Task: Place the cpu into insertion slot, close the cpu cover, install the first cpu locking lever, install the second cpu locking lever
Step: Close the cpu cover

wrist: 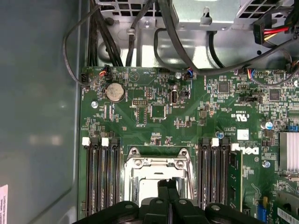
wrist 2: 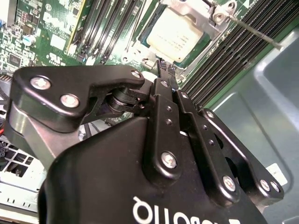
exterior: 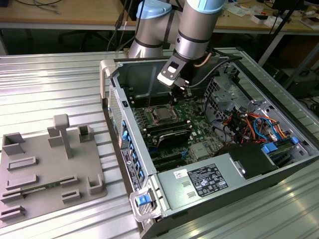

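Just under the end effector [wrist 2: 166, 66] lies the cpu [wrist 2: 180, 35]

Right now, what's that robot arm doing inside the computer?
The robot arm is reaching into the open computer case. Its pincer, pinched shut, hangs right above the cpu. The cpu lies on the green motherboard, with the silvery cpu cover framing it.

cpu [wrist 2: 175, 35] silver-grey | cpu cover [wrist: 154, 163] silvery | motherboard [wrist: 187, 116] green | pincer [wrist 2: 167, 67] black
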### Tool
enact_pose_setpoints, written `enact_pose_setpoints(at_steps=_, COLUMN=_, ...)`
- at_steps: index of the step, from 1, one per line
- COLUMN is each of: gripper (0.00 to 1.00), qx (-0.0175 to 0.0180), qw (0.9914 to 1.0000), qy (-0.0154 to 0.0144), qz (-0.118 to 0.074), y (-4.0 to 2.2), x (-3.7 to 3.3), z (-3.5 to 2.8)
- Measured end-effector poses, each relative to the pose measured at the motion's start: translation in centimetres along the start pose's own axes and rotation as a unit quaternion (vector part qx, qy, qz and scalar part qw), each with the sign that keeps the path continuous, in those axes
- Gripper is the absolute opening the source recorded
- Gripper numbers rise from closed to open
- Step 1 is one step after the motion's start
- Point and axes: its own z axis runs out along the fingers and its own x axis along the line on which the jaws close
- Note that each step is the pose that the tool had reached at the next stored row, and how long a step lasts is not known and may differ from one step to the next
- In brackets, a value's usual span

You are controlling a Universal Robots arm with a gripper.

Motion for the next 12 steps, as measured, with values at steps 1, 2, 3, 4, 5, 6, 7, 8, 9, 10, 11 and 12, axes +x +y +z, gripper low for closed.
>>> enact_pose_setpoints(at_steps=1, gripper=0.11, qx=0.0, qw=1.0, qy=0.0, qz=0.0, y=-0.1, x=0.0, z=0.01)
enact_pose_setpoints(at_steps=2, gripper=0.11, qx=0.0, qw=1.0, qy=0.0, qz=0.0, y=-0.29, x=0.01, z=0.01)
enact_pose_setpoints(at_steps=3, gripper=0.11, qx=0.0, qw=1.0, qy=0.0, qz=0.0, y=-0.43, x=0.01, z=0.01)
enact_pose_setpoints(at_steps=4, gripper=0.11, qx=0.0, qw=1.0, qy=0.0, qz=0.0, y=-0.63, x=0.01, z=0.01)
enact_pose_setpoints(at_steps=5, gripper=0.11, qx=0.0, qw=1.0, qy=0.0, qz=0.0, y=-0.77, x=0.01, z=0.02)
enact_pose_setpoints(at_steps=6, gripper=0.11, qx=0.0, qw=1.0, qy=0.0, qz=0.0, y=-0.96, x=0.02, z=0.02)
enact_pose_setpoints(at_steps=7, gripper=0.11, qx=0.0001, qw=1.0, qy=0.0, qz=0.0, y=-1.13, x=0.02, z=0.02)
enact_pose_setpoints(at_steps=8, gripper=0.11, qx=0.0, qw=1.0, qy=0.0, qz=0.0, y=-1.31, x=0.02, z=0.02)
enact_pose_setpoints(at_steps=9, gripper=0.11, qx=0.0, qw=1.0, qy=0.0, qz=0.0, y=-1.42, x=0.03, z=0.02)
enact_pose_setpoints(at_steps=10, gripper=0.11, qx=0.0, qw=1.0, qy=0.0, qz=0.0, y=-1.61, x=0.03, z=0.01)
enact_pose_setpoints(at_steps=11, gripper=0.11, qx=0.0, qw=1.0, qy=0.0, qz=0.0, y=-1.75, x=0.03, z=0.01)
enact_pose_setpoints(at_steps=12, gripper=0.11, qx=0.0, qw=1.0, qy=0.0, qz=0.0, y=-1.95, x=0.04, z=0.02)
